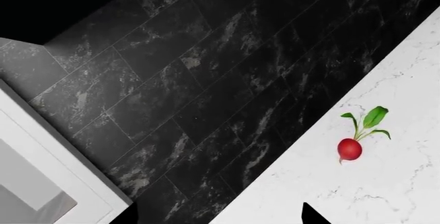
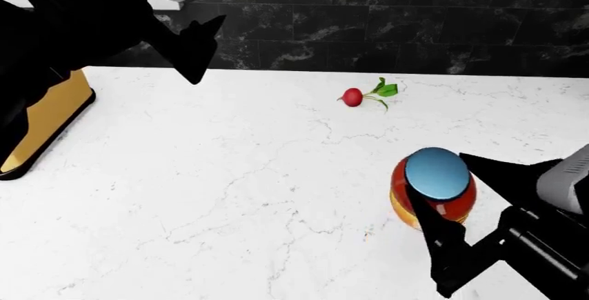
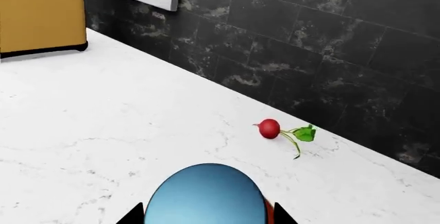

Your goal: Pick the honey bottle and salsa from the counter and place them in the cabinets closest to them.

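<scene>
The salsa (image 2: 432,190), a short jar with a blue lid and a red and orange body, stands on the white marble counter (image 2: 230,196) at the front right. My right gripper (image 2: 440,179) has a finger on each side of it, pressed against it; in the right wrist view the blue lid (image 3: 205,195) fills the gap of the gripper (image 3: 207,214). My left gripper (image 2: 207,48) is open and empty, held high at the back left; it also shows in the left wrist view (image 1: 218,219). The honey bottle is out of view.
A red radish (image 2: 352,96) with green leaves lies near the counter's back edge, also seen in both wrist views (image 1: 350,149) (image 3: 269,128). A yellow appliance (image 2: 46,121) stands at the left. A dark tiled wall (image 2: 414,17) rises behind. A white cabinet (image 1: 41,172) hangs above.
</scene>
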`<state>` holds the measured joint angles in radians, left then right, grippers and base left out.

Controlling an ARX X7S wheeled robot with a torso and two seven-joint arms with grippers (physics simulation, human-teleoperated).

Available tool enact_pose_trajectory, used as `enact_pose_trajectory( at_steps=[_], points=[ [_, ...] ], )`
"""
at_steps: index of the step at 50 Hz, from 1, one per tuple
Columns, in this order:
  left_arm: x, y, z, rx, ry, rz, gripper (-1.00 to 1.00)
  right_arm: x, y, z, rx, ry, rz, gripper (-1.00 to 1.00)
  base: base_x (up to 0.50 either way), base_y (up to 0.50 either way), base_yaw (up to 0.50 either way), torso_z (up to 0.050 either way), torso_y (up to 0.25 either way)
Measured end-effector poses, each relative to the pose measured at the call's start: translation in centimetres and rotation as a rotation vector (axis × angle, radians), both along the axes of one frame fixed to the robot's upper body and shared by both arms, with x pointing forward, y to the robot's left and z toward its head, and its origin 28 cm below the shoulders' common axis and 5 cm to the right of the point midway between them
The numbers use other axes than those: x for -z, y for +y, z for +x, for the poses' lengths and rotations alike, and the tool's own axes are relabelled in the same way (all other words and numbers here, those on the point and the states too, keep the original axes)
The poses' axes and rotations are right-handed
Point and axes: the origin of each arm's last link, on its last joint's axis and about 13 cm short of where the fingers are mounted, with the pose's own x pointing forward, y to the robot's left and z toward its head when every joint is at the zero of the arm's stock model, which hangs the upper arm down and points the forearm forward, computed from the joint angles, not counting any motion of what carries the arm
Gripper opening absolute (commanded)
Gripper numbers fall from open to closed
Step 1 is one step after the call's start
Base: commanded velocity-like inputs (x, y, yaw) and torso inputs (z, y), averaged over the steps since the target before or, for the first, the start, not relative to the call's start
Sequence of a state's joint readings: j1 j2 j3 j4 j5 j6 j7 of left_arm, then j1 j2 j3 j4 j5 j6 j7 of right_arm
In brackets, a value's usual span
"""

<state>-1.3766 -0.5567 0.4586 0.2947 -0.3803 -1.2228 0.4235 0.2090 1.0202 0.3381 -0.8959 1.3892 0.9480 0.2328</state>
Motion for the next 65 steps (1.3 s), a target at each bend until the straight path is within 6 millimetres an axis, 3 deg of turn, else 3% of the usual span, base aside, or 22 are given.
enact_pose_trajectory(
  at_steps=[36,65],
  points=[
    [0.1,-0.1,-0.1,0.005,0.000,0.001,1.00,-10.6,1.3,-2.4,0.185,-0.616,0.251,-1.00,0.00,0.00,0.00,0.000,0.000],
    [0.2,-0.1,0.0,0.010,0.000,-0.001,1.00,-17.2,4.0,0.7,0.250,-0.810,0.363,-1.00,0.00,0.00,0.00,0.000,0.000]
  ],
)
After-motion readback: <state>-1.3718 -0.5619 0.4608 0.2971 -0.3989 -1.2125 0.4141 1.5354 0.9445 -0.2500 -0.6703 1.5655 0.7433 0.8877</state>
